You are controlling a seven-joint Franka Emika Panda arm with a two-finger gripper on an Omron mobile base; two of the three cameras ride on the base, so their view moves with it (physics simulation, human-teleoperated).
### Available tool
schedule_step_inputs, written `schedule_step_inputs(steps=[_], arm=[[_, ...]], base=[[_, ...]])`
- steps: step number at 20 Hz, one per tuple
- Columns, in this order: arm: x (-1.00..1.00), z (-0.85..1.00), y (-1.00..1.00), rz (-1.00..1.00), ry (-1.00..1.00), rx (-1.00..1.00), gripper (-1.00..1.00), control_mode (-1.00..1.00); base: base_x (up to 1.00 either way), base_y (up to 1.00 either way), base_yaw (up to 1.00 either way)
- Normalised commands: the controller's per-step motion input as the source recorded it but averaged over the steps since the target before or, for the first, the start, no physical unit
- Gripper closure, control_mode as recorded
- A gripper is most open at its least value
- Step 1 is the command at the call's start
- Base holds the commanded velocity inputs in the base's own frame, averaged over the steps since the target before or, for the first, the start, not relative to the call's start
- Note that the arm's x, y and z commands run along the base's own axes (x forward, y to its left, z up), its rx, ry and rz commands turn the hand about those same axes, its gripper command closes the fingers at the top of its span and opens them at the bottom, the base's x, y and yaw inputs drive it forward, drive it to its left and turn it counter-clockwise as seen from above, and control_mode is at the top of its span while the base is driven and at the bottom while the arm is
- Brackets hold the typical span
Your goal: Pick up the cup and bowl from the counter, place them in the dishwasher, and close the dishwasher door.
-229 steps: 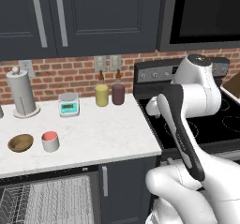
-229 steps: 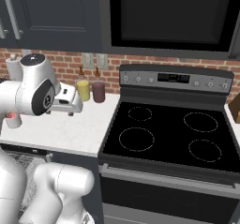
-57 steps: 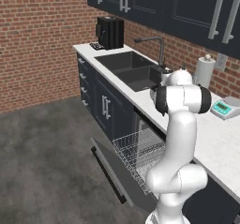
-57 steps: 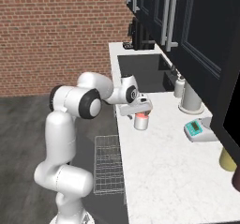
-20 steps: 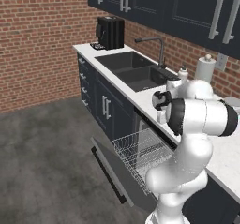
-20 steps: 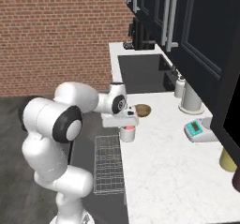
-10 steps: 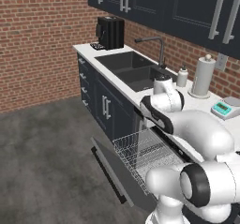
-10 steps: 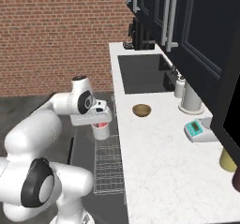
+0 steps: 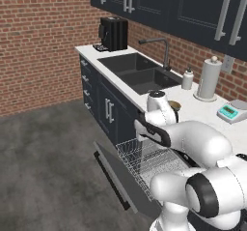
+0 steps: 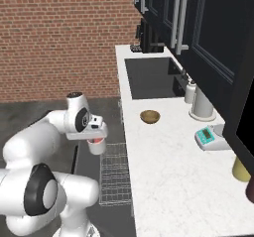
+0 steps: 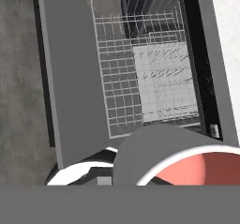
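My gripper (image 10: 95, 143), clamped on the cup (image 10: 96, 145), hangs directly above the dishwasher's pulled-out rack (image 10: 115, 179).

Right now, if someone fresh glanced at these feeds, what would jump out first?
The big white arm, with its gripper shut on the cup, red-pink inside, hanging over the wire rack of the open dishwasher. Next, the brown bowl alone on the white counter between the sink and the rack, and the dishwasher door dropped flat toward the grey floor.
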Motion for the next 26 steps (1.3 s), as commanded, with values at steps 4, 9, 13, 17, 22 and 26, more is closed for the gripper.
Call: schedule_step_inputs(steps=[4,9,13,17,22,26], arm=[[0.43,-0.74,0.2,0.0,0.0,0.06,1.0,-1.0],[0.57,-0.57,0.39,-0.03,0.0,0.0,1.0,-1.0],[0.5,-0.33,0.48,-0.16,0.0,-0.05,1.0,-1.0],[0.41,-0.2,0.16,-0.22,0.04,-0.06,1.0,-1.0],[0.38,-0.26,-0.02,-0.17,0.1,0.0,1.0,-1.0],[0.24,-0.37,-0.06,-0.2,0.09,0.0,1.0,-1.0]], base=[[0.0,0.0,0.0],[0.0,0.0,0.0],[0.0,0.0,0.0],[0.0,0.0,0.0],[0.0,0.0,0.0],[0.0,0.0,0.0]])
